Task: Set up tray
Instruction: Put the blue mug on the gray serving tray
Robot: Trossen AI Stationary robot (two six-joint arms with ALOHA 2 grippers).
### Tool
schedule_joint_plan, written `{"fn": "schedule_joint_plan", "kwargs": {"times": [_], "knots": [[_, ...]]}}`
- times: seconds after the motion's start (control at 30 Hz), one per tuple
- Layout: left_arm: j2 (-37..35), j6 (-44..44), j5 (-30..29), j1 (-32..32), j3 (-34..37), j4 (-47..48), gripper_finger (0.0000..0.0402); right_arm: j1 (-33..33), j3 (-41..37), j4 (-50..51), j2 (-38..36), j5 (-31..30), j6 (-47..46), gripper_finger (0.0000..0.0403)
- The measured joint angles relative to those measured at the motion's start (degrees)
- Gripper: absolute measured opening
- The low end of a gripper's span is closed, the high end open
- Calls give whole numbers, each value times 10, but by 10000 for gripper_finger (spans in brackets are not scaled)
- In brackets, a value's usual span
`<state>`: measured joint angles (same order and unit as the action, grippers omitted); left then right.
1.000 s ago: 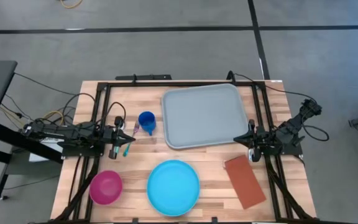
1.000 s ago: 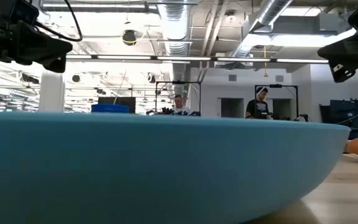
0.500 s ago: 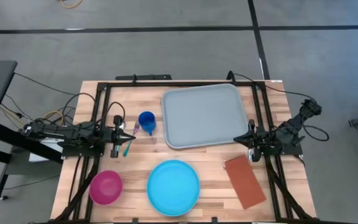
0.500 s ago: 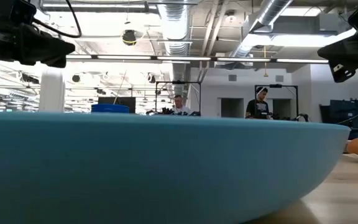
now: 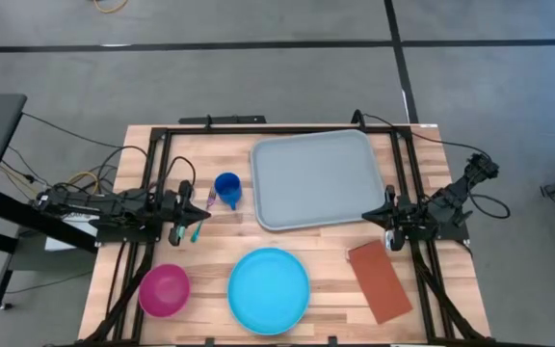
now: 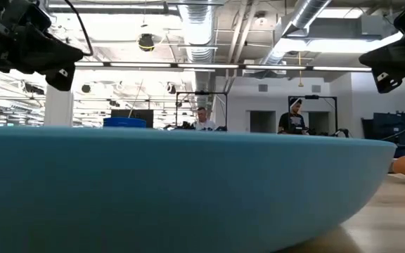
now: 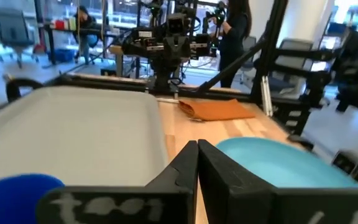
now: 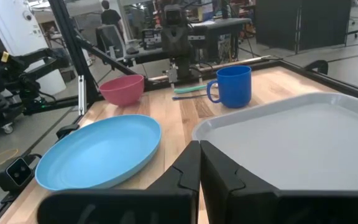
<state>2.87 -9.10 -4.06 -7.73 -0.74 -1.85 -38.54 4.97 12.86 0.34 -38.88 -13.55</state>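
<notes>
The light grey-blue tray [image 5: 311, 178] lies flat on the wooden table at the far middle, with nothing on it. It shows again in the left wrist view [image 7: 73, 124] and the right wrist view [image 8: 303, 137]. My left gripper [image 5: 203, 214] hovers shut at the table's left, just left of a blue cup [image 5: 227, 189]. My right gripper [image 5: 368, 217] hovers shut at the tray's near right corner, without touching it. In both wrist views the fingers [image 7: 197, 149] [image 8: 199, 149] are pressed together with nothing between them.
A round light-blue plate [image 5: 269, 289] lies near the front edge and fills the low view [image 6: 188, 190]. A pink bowl [image 5: 164, 290] sits front left and a brown-orange napkin [image 5: 381, 281] front right. A teal utensil [image 8: 188, 90] lies by the left arm. People stand in the room behind.
My left gripper has rolled a little about its own pointing line while staying in place, still shut. Nothing on the table has moved.
</notes>
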Motion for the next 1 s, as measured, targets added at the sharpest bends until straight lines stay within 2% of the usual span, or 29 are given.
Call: {"fn": "schedule_joint_plan", "kwargs": {"times": [0.3, 0.47, 0.6, 0.8, 0.9, 1.0], "knots": [[0, 1, -42, 0, 0, -20, 0, 6, -3, -34, 0, -4, 23, 0], [0, -3, -113, 0, 0, -25, 0, 17, -3, -50, 0, -4, 45, 0], [0, -16, -153, 0, 0, -33, 0, 32, -2, -71, 0, -43, 46, 0], [0, -17, -163, 0, 0, -43, 0, 48, -2, -67, 0, -47, 48, 0], [0, -9, -163, 0, 0, -60, 7, 63, -1, -73, 0, -64, 70, 0], [0, 8, -173, 0, 0, -71, 22, 86, -1, -115, 0, -51, 119, 1]]}}
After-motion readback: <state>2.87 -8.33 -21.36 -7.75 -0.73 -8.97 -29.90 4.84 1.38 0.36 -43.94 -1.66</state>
